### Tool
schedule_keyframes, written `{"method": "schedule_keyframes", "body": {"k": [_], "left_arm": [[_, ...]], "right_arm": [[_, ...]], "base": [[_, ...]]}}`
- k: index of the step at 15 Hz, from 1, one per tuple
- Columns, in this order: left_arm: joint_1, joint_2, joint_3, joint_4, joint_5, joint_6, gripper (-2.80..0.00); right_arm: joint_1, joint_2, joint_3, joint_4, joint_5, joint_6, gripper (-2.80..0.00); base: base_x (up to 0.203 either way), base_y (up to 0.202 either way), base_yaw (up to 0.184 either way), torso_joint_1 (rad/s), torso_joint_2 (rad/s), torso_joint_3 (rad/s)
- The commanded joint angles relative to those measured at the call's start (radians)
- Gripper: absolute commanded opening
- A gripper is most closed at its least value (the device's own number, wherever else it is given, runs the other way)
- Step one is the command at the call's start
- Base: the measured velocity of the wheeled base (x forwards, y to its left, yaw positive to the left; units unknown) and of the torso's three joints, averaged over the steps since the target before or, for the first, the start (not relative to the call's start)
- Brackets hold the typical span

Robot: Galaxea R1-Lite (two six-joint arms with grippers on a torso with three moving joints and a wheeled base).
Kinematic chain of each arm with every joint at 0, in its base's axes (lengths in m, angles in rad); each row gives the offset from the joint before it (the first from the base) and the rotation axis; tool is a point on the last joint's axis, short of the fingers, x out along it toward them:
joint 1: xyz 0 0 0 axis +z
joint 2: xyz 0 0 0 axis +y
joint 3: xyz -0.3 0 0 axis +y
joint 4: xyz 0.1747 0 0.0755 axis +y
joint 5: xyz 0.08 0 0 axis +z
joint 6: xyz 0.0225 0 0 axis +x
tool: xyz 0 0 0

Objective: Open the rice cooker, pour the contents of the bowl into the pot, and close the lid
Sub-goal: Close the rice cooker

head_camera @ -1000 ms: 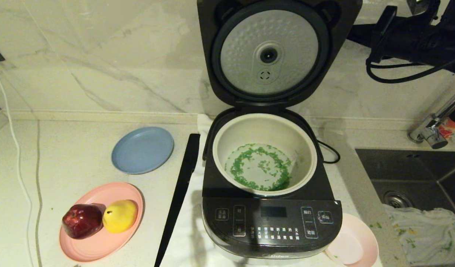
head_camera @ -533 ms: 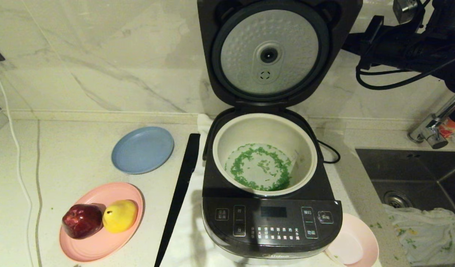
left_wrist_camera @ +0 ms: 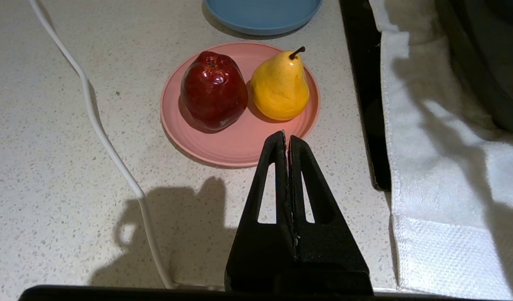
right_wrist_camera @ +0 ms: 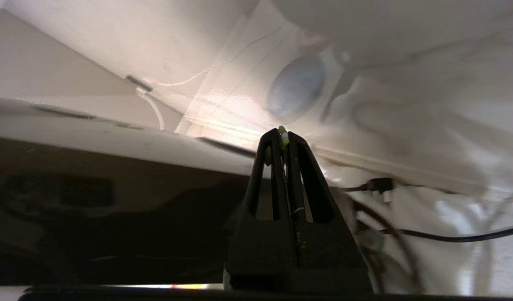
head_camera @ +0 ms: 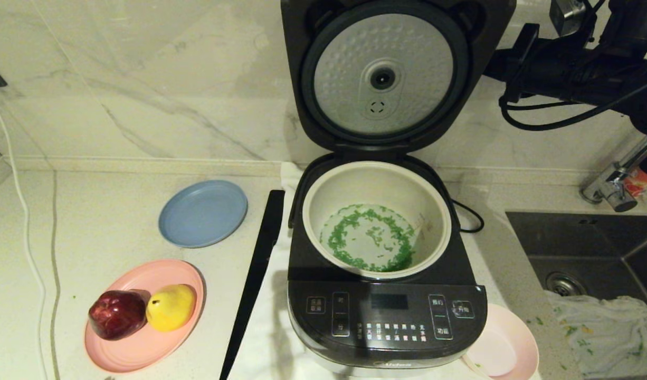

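Observation:
The rice cooker (head_camera: 387, 311) stands open, its lid (head_camera: 381, 74) upright with the dimpled silver underside facing me. The cream pot (head_camera: 376, 179) holds a ring of green bits (head_camera: 344, 232) in clear water. The pale pink bowl (head_camera: 500, 343) sits on the counter at the cooker's front right, with only a few green specks in it. My right arm (head_camera: 566, 68) reaches in from the upper right to the lid's right edge. My right gripper (right_wrist_camera: 283, 136) is shut, a green bit stuck at its tips, beside the lid's dark back (right_wrist_camera: 93, 200). My left gripper (left_wrist_camera: 286, 136) hangs shut above the counter.
A blue plate (head_camera: 202, 212) and a pink plate (head_camera: 144, 343) with an apple and a pear lie left of the cooker. A black strip (head_camera: 255, 274) runs along a white towel (left_wrist_camera: 440, 167). The sink (head_camera: 587, 248), faucet (head_camera: 614, 184) and a cloth (head_camera: 608, 327) are on the right.
My right arm has moved left, closer to the upright lid's right edge. The cooker, pot, bowl and plates have not moved.

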Motion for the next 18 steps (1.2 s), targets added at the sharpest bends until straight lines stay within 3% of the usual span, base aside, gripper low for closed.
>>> {"method": "schedule_keyframes", "body": {"k": [1,4,9,18], "left_arm": [[0.0,-0.001,0.0,0.0,-0.001,0.0,-2.8],[0.0,-0.001,0.0,-0.001,0.0,0.0,-2.8],[0.0,-0.001,0.0,0.0,0.0,0.0,-2.8],[0.0,-0.001,0.0,0.0,0.0,0.0,-2.8]], "right_arm": [[0.011,-0.042,0.011,0.001,0.029,0.024,-2.8],[0.011,-0.11,0.084,0.001,0.067,0.03,-2.8],[0.018,-0.263,0.332,-0.01,0.16,0.029,-2.8],[0.157,-0.39,0.771,-0.007,0.162,0.02,-2.8]], "base": [[0.0,0.0,0.0,0.0,0.0,0.0],[0.0,0.0,0.0,0.0,0.0,0.0],[0.0,0.0,0.0,0.0,0.0,0.0],[0.0,0.0,0.0,0.0,0.0,0.0]]}}
